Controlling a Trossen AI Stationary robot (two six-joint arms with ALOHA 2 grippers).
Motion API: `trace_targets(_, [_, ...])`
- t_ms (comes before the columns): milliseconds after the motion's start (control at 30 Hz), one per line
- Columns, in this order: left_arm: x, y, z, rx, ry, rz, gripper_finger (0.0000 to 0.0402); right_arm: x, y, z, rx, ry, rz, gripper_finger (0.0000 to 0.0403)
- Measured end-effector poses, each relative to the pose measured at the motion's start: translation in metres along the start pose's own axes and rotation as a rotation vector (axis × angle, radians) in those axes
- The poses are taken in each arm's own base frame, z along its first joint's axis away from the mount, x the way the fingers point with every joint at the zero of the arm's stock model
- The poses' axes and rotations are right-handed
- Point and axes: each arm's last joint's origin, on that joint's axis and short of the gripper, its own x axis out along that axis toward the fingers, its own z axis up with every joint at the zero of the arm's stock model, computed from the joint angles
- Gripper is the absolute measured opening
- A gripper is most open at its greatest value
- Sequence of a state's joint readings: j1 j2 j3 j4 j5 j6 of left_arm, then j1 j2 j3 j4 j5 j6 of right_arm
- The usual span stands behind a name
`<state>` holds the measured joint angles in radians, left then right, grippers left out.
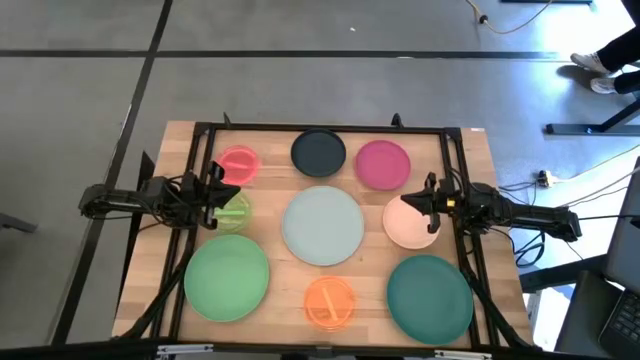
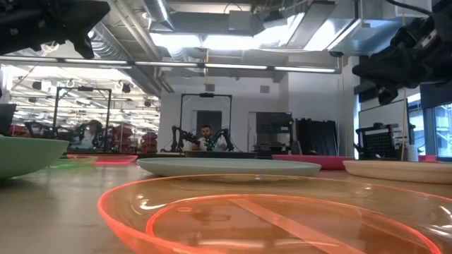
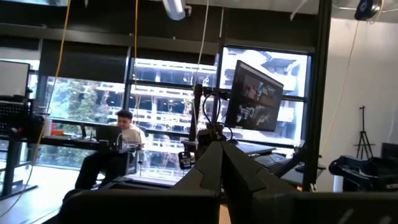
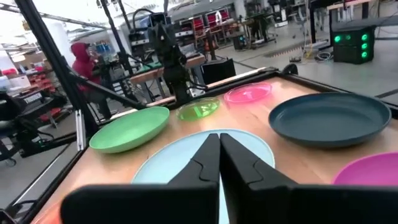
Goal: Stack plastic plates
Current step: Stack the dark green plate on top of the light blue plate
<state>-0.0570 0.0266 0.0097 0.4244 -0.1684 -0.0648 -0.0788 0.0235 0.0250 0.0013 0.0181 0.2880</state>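
Nine plates lie singly, flat on the wooden table. In the high view the far row holds red-pink [image 1: 238,163], dark navy [image 1: 318,152] and magenta [image 1: 382,164] plates. Lime [image 1: 234,212], pale grey-blue [image 1: 323,225] and peach [image 1: 410,225] plates form the middle row. Light green [image 1: 227,279], orange [image 1: 329,302] and teal [image 1: 430,297] plates sit nearest. My left gripper [image 1: 228,195] hovers shut over the lime plate's far edge, fingers together in its wrist view [image 3: 221,163]. My right gripper [image 1: 410,200] hovers shut over the peach plate's far edge, pointing toward the grey-blue plate [image 4: 180,162].
A black frame [image 1: 320,129] runs around the table's edges. The low view shows both arms raised well above the plates, left [image 2: 49,25] and right [image 2: 402,60]. People sit at desks in the room beyond. Bare wood shows between the plates.
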Motion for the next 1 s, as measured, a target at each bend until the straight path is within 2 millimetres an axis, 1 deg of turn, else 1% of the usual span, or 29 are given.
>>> trace_targets(200, [0.005, -0.001, 0.006, 0.007, -0.067, 0.007, 0.0002, 0.0, 0.001, 0.001, 0.033, -0.012, 0.013, 0.0001])
trace_targets(333, [0.01, -0.002, 0.003, 0.036, -0.057, 0.008, 0.0002, 0.0, 0.001, 0.002, 0.045, -0.019, 0.016, 0.0001])
trace_targets(400, [0.014, -0.002, 0.001, 0.014, -0.05, 0.007, 0.0002, 0.0, 0.002, 0.005, 0.045, -0.02, 0.016, 0.0001])
trace_targets(467, [0.018, -0.003, 0.001, -0.059, -0.036, 0.0, 0.0002, 0.0, 0.004, 0.013, 0.048, -0.036, 0.003, 0.0001])
trace_targets(600, [0.031, -0.006, 0.01, -0.05, -0.019, -0.003, 0.0002, -0.001, 0.011, 0.039, 0.035, -0.073, 0.014, 0.0001])
trace_targets(733, [0.044, -0.009, 0.009, -0.038, 0.049, -0.003, 0.0002, 0.004, 0.018, 0.059, -0.004, -0.033, 0.024, 0.0001])
trace_targets(833, [0.052, -0.013, 0.002, -0.084, 0.112, -0.037, 0.0002, 0.012, 0.023, 0.068, -0.003, 0.038, 0.059, 0.0001])
trace_targets(900, [0.057, -0.016, 0.0, -0.109, 0.144, -0.045, 0.0002, 0.018, 0.027, 0.07, 0.02, 0.088, 0.095, 0.0001])
trace_targets(1000, [0.064, -0.02, 0.002, -0.152, 0.153, -0.036, 0.0002, 0.029, 0.039, 0.076, 0.048, 0.126, 0.159, 0.0001])
